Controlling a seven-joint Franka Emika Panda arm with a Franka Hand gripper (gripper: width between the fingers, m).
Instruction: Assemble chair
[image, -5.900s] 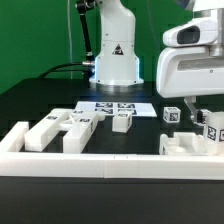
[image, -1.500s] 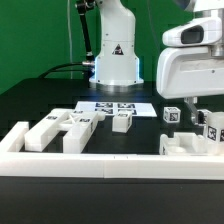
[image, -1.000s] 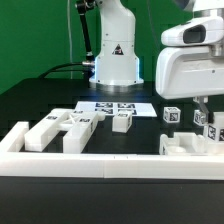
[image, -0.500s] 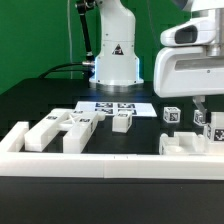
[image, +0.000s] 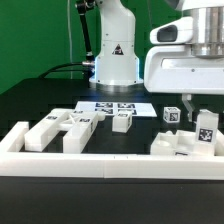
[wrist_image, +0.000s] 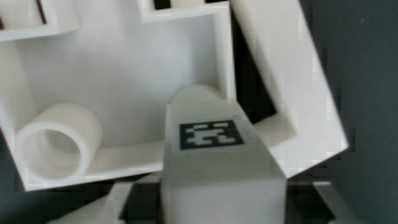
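The hand (wrist_image: 217, 200) grips a tagged leg (wrist_image: 212, 135); a white chair part (wrist_image: 143, 90) lies beneath.

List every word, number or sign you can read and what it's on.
No words or numbers are readable.
Black triangle sign on the arm base: symbol too small to read.
Square tags on chair parts and marker board: patterns only, no text.

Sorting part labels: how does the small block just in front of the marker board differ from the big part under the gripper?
The small block is one compact piece; the big part is wider, with raised sections. The small block stands alone mid-table; the big part sits at the exterior view's right under the gripper, its tagged upright between the jaws. Both are white, tagged.
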